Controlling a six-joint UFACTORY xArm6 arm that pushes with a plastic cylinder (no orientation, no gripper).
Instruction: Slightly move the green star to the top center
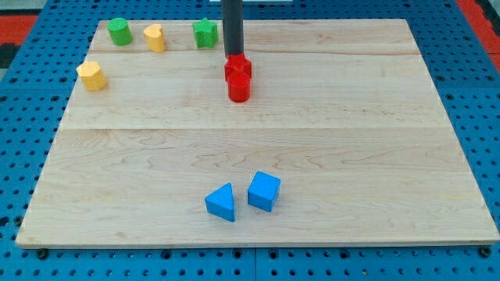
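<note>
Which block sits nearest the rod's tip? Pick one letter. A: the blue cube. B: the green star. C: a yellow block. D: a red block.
D: my tip ends right at the top edge of the upper red block, while the green star sits apart toward the view's left.

Rod [232, 27] cut off at top

Upper left of the frame: two green blocks [119, 31], two yellow blocks [155, 37] [91, 76]. Centre: two touching red blocks [237, 68] [238, 87]. Lower centre: blue triangle [222, 202] beside blue cube [264, 191].

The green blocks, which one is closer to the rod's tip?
The green star, just left of my tip; the other green block sits far left.
</note>
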